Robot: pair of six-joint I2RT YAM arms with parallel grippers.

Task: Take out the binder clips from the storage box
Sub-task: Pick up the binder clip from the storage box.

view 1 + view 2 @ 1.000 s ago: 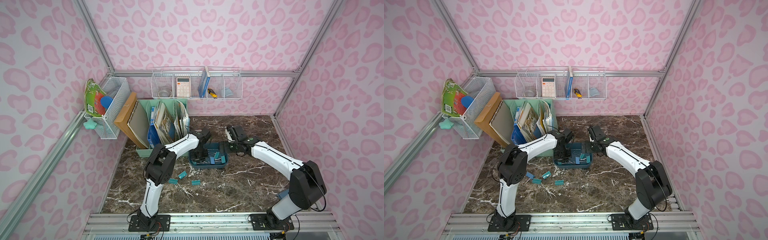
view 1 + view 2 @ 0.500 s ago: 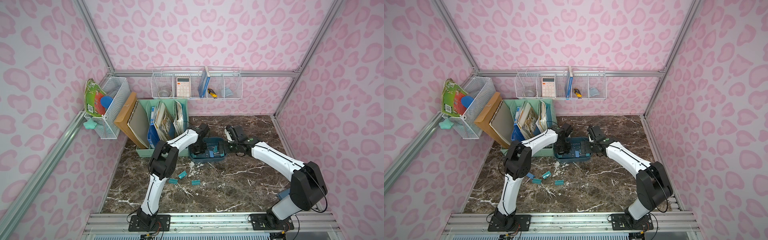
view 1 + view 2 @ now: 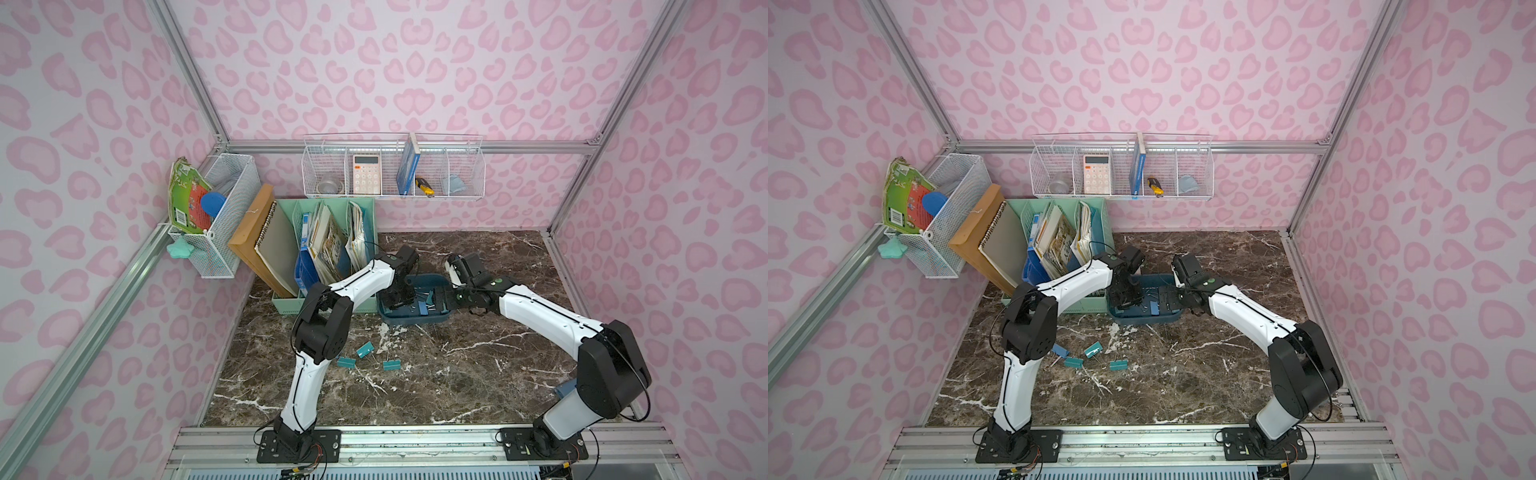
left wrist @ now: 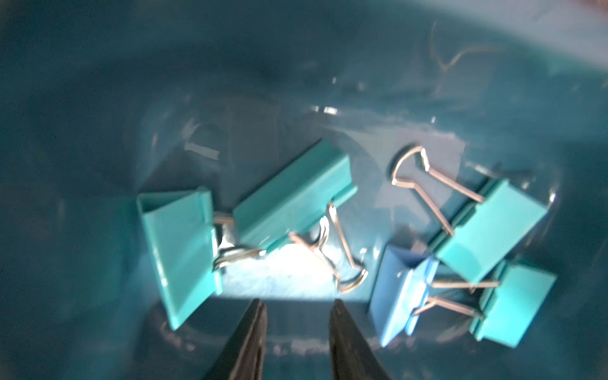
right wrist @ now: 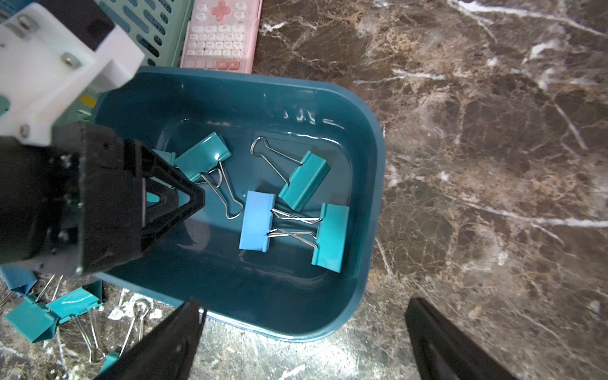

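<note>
where the left arm's lower link stands, four binder clips (image 3: 1093,350) lie loose on the bench (image 3: 1183,374), three teal, one blue. further back the storage box (image 3: 415,321) sits just right of the green file organizer (image 3: 284,302); five clips lie in it, four teal, one blue. left gripper (image 4: 297,302) hangs inside the box, jaws slightly apart, nothing between them. right gripper (image 5: 304,302) at the box's side, jaws wide apart, empty, one tip over the rim. white wire baskets (image 3: 392,166) on the back wall.
</note>
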